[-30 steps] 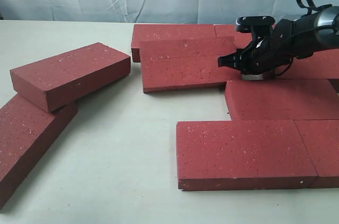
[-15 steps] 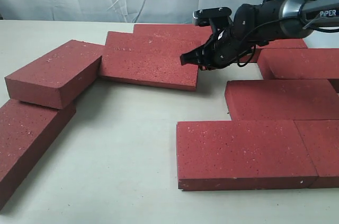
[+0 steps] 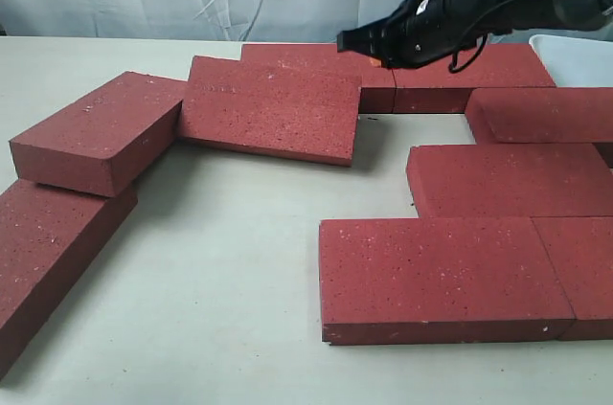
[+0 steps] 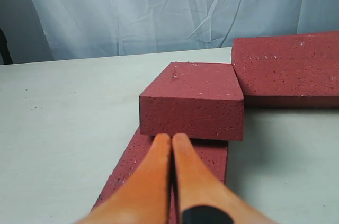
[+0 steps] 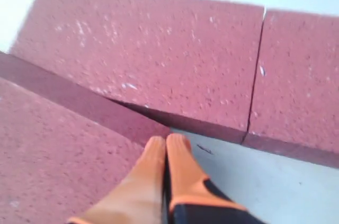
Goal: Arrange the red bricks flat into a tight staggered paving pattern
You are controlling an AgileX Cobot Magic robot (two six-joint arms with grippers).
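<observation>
Right hand: the right hand (image 3: 351, 41) hangs in the air over the back row, orange fingers (image 5: 179, 160) pressed together, holding nothing.
Left hand: the left hand (image 4: 171, 139) shows only in its wrist view, fingers pinched together and empty, tips over the low brick.
Red bricks: the red bricks (image 3: 441, 276) all lie on the desk (image 3: 220, 281).
Paved group: on the right, the front pair and the brick behind them lie flat and close together.
Back row: the back pair (image 3: 479, 70) sits end to end, meeting at a thin seam.
Middle brick: the middle brick (image 3: 273, 108) is skewed, its far edge touching the back row.
Left stack: the tilted brick (image 3: 96, 132) rests on the low brick (image 3: 48, 242).
</observation>
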